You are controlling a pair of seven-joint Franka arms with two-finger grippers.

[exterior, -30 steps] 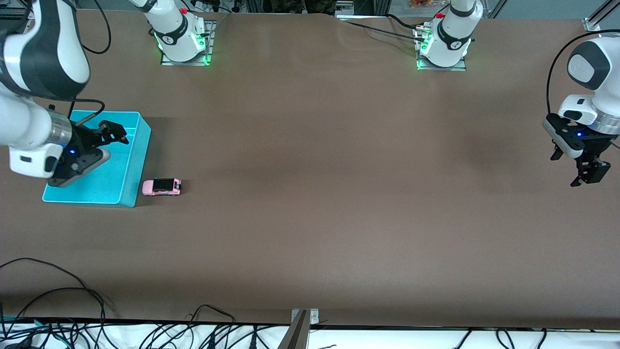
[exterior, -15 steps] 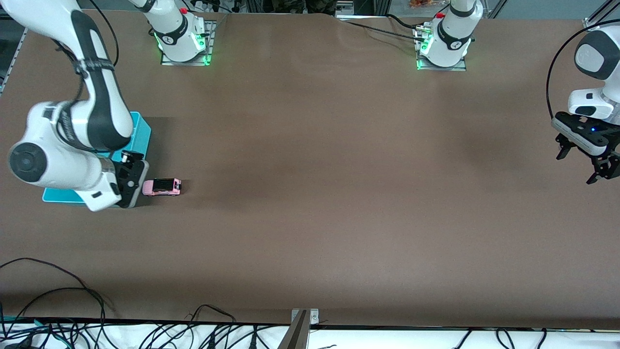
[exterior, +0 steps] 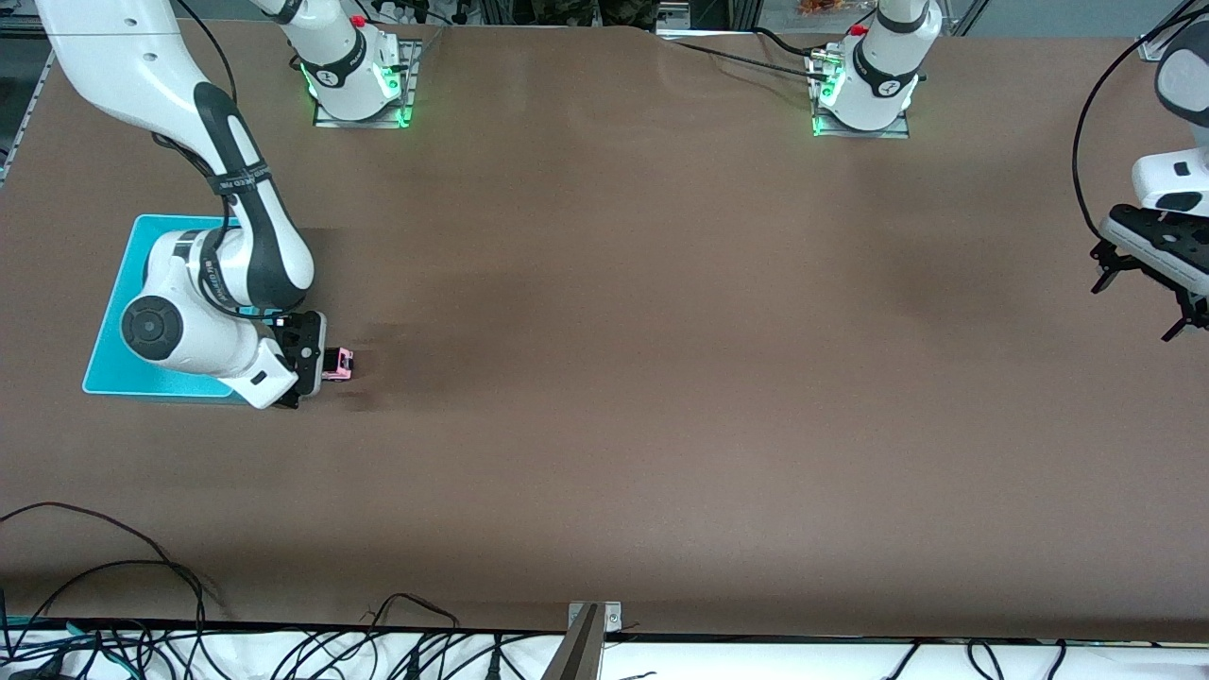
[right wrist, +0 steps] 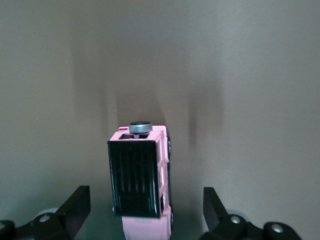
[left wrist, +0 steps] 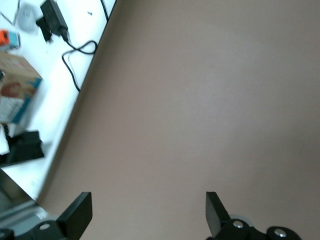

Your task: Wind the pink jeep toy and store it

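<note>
Swung off the turquoise bin [exterior: 113, 312], right pincer [right wrist: 142, 220] now straddles, spread, the black-roofed pink jeep toy [right wrist: 142, 180]; left pincer [left wrist: 145, 220] rises released over the bench [exterior: 661, 331].

Pink jeep toy [exterior: 337, 363] on table [exterior: 661, 378], just beside bin [exterior: 113, 368], toward right arm's end. Right gripper [exterior: 304, 364] directly over jeep toy [right wrist: 142, 180], fingers [right wrist: 75, 207] spread apart on either side of it, not touching. Left gripper [exterior: 1148, 297] over table edge at left arm's end, fingers [left wrist: 80, 215] apart, arm rising and turning.
</note>
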